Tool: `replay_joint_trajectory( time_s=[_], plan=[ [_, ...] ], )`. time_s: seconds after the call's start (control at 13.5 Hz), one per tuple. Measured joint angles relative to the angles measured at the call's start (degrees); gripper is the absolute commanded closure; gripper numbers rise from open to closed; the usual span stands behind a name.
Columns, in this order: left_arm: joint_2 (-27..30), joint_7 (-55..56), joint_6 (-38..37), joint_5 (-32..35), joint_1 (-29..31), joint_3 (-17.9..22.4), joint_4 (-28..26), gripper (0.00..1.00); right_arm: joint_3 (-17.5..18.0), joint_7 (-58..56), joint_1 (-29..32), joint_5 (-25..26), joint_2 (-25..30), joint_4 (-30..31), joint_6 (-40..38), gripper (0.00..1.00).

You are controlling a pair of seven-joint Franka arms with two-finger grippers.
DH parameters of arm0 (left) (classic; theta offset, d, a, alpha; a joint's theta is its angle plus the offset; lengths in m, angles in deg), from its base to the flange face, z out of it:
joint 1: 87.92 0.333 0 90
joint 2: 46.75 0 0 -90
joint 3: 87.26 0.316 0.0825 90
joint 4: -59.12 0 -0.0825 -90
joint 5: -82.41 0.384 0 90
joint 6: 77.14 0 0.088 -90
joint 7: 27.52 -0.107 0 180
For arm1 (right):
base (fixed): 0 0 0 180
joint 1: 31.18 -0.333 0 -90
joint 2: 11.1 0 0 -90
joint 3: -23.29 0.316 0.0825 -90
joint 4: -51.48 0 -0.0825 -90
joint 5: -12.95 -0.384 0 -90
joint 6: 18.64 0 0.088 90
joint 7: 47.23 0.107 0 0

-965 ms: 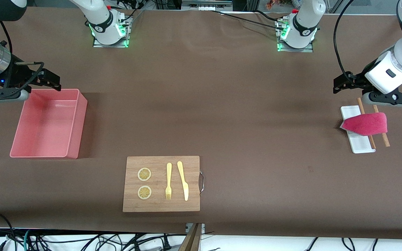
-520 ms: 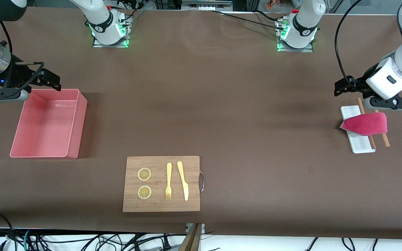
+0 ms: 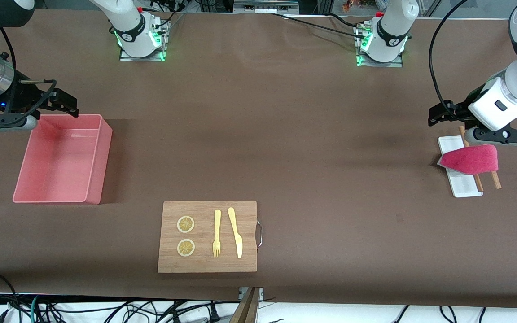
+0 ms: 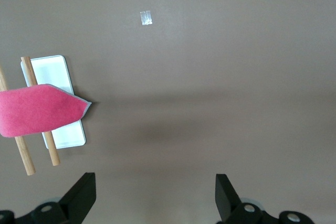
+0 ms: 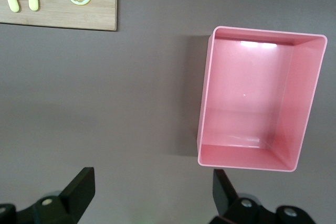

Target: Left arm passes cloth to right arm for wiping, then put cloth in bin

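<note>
The crimson-pink cloth [image 3: 470, 160] lies across two wooden chopsticks [image 3: 495, 180] and a small white tray [image 3: 464, 186] at the left arm's end of the table. It also shows in the left wrist view [image 4: 39, 111]. My left gripper [image 3: 503, 137] hangs over the tray's end farthest from the front camera, just beside the cloth. In the left wrist view [image 4: 155, 203] it is open and empty. The salmon-pink bin [image 3: 99, 157] stands empty at the right arm's end and shows in the right wrist view [image 5: 206, 98]. My right gripper [image 3: 2, 123] waits, open and empty [image 5: 152, 195], above the table beside the bin.
A wooden cutting board [image 3: 207, 264] lies near the table's front edge. On it are two lemon slices [image 3: 186, 224], a yellow fork [image 3: 216, 233] and a yellow knife [image 3: 235, 233]. A small pale scrap [image 4: 146, 18] lies on the brown table cover.
My left gripper has shifted a little lower in the front view, closer to the cloth. The cloth, the bin and the right arm have not moved.
</note>
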Motion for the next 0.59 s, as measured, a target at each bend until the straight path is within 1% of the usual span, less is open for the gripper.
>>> replay_joint_trajectory(
  time_s=[0.3, 0.45, 0.59],
  plan=[
    [-0.5, -0.8, -4.6, 0.0, 0.0, 0.0, 0.0, 0.0, 0.0, 0.0, 0.0, 0.0, 0.0, 0.0, 0.0, 0.01],
    [-1.5, -4.4, -6.0, 0.8, 0.0, 0.0, -0.1, 0.0, 0.0, 0.0, 0.0, 0.0, 0.0, 0.0, 0.0, 0.01],
    [-3.8, -9.8, -6.2, 6.1, -0.4, 0.0, -0.2, 0.0, 0.0, 0.0, 0.0, 0.0, 0.0, 0.0, 0.0, 0.01]
  ],
)
